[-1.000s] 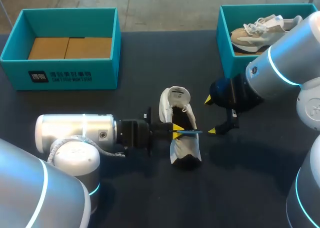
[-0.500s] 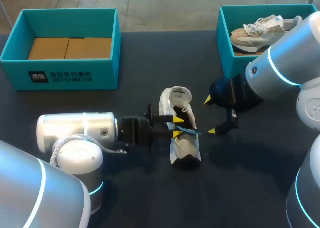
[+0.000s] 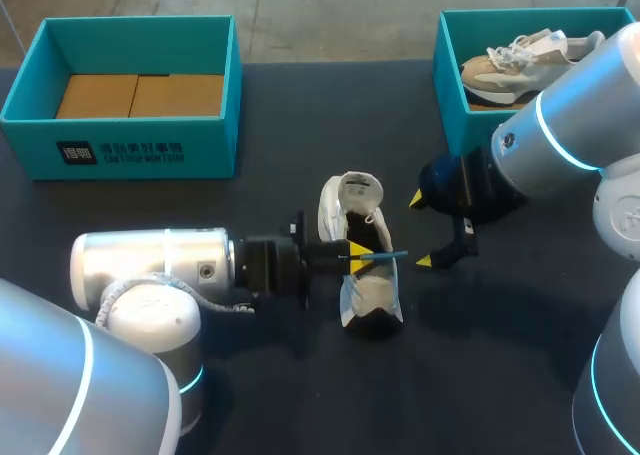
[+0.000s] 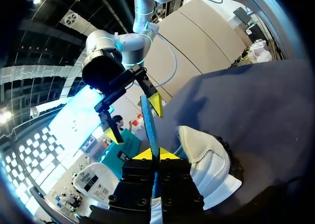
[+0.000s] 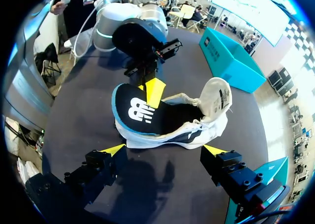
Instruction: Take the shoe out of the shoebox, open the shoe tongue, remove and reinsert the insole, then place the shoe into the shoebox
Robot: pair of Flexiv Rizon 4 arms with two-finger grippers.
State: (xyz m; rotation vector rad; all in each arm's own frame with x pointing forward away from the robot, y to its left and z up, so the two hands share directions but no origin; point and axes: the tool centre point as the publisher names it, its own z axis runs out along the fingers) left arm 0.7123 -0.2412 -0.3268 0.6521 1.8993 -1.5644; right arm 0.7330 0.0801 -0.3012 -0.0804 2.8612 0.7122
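1. The shoe (image 3: 370, 297) stands on the dark table (image 3: 300, 405), out of any box, between the two arms.
2. The left gripper (image 3: 352, 257) comes in from the side with its fingers clenched on the edge of the insole (image 3: 385, 257). The insole is black with a blue rim. It lies across the shoe's opening, and its free end points at the right gripper (image 3: 420, 231).
3. In the last second the left gripper has nudged a little forward over the shoe, and the insole sagged as it went. It has now drawn back to almost where it started, with the insole levelled out again.
4. The shoe itself has not shifted, and the right arm has not stirred either.
5. The right gripper hovers just beside the shoe with its fingers spread wide. It grasps nothing and touches neither the shoe nor the insole.
6. To my eye that was a wiggle rather than real progress. The insole is neither clear of the shoe nor seated flat inside it, so the insole step is in hand, though I cannot tell whether it is going out or in.
7. The empty teal shoebox (image 3: 140, 145) sits well apart at the left arm's far side. A second box (image 3: 450, 85) on the right holds another shoe (image 3: 515, 60). Putting the shoe back in a box is not yet done.
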